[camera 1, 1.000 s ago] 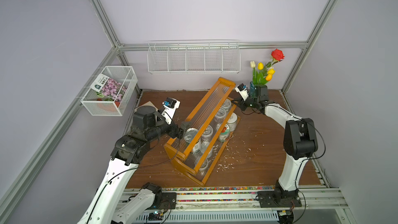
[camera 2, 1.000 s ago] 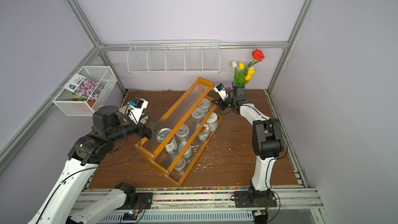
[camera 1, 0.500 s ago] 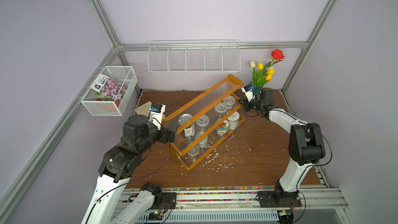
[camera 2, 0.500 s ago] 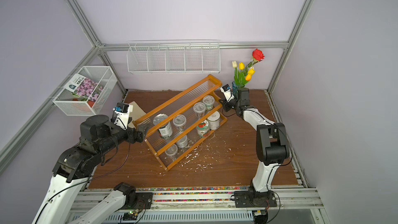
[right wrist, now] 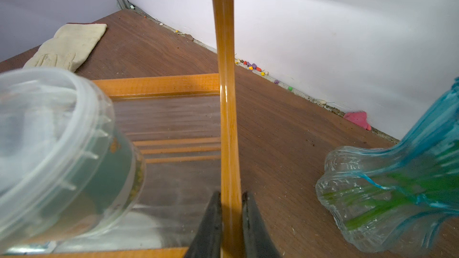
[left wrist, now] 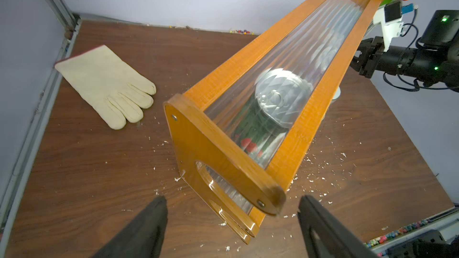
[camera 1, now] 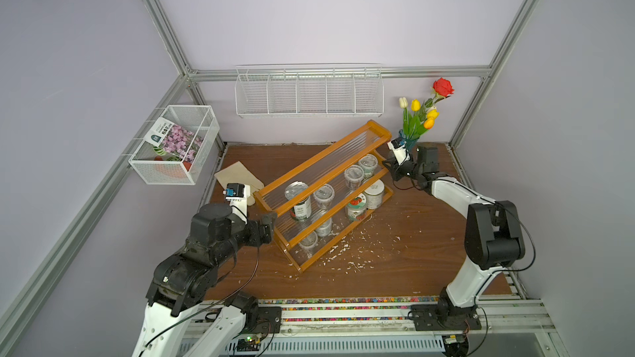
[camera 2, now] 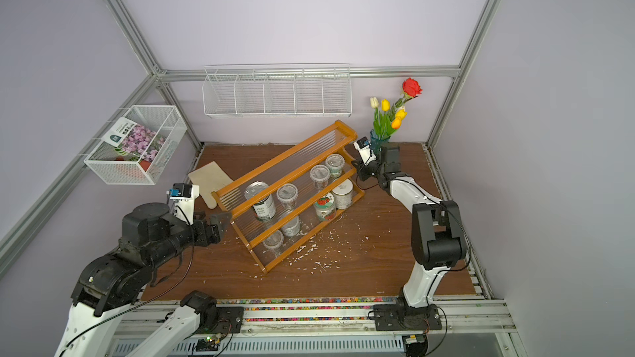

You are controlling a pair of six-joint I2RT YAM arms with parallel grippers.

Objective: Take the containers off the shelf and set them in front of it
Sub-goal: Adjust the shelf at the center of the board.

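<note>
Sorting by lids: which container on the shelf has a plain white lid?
The white-lidded jar on the lowest tier of the shelf, at the end nearest the flower vase, beside the fruit-labelled jar. Other tops are clear, silver or printed.

No legible txt or labels.

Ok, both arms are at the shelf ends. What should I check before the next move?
1. Right gripper clamped on the shelf end panel: ok.
2. Left gripper open, near end panel ahead of it ungripped: ok.
3. Containers off the shelf: not ok; the tin and the others in view sit on its tiers.
4. Shelf square to the table edge: not ok, it lies diagonal.
5. Vase clear of the gripped end: ok, apart but close.
6. Shelf feet flat on the table: cannot tell.
</note>
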